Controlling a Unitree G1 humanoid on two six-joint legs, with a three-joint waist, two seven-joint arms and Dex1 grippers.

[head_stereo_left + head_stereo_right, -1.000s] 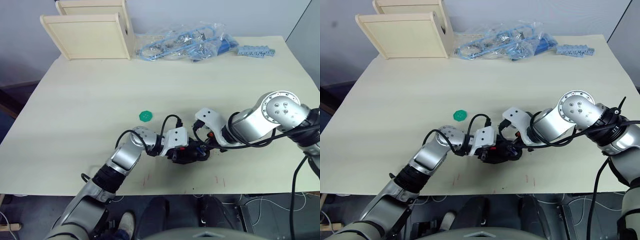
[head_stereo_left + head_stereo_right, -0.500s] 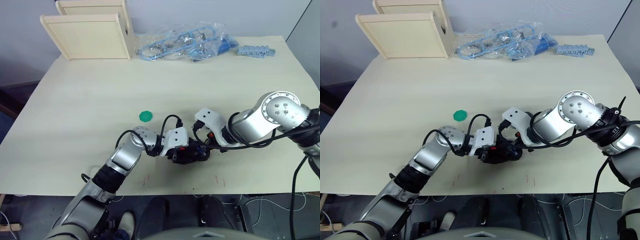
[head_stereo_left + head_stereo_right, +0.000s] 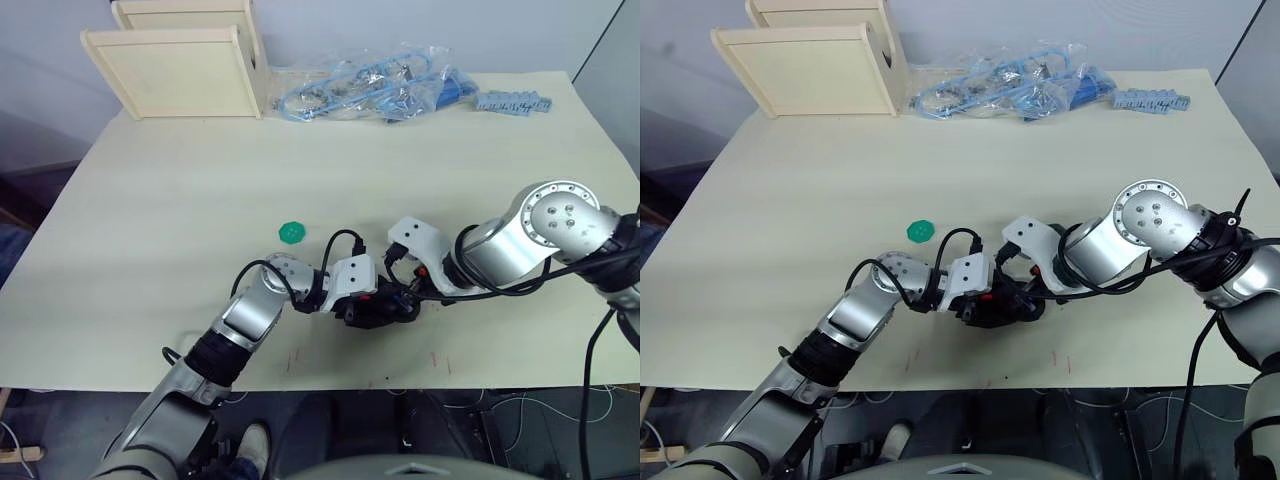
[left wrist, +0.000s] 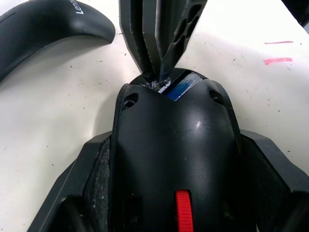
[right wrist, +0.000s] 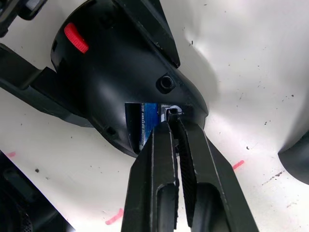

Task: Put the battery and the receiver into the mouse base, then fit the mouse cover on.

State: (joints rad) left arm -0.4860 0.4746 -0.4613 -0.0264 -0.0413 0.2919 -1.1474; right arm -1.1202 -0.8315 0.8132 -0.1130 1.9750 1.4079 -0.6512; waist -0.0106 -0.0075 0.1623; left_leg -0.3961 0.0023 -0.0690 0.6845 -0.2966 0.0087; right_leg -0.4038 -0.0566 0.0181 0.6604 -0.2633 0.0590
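Note:
The black mouse base [image 4: 174,145] with a red switch sits on the table, and my left gripper [image 3: 368,306] is shut on it, with a finger [image 4: 87,183] along each side. The blue-and-silver battery [image 5: 146,124] lies in the base's open slot. My right gripper [image 5: 172,118] is shut, its tips resting against the battery's silver end inside the slot. The glossy black mouse cover [image 4: 46,24] lies on the table just beyond the base. The receiver is hidden or out of view.
A round green disc [image 3: 292,232] lies on the table beyond my left arm. At the far edge stand a wooden rack [image 3: 180,70], a clear bag of blue parts [image 3: 370,85] and a blue strip [image 3: 512,101]. Red marks [image 4: 277,60] dot the table near the base.

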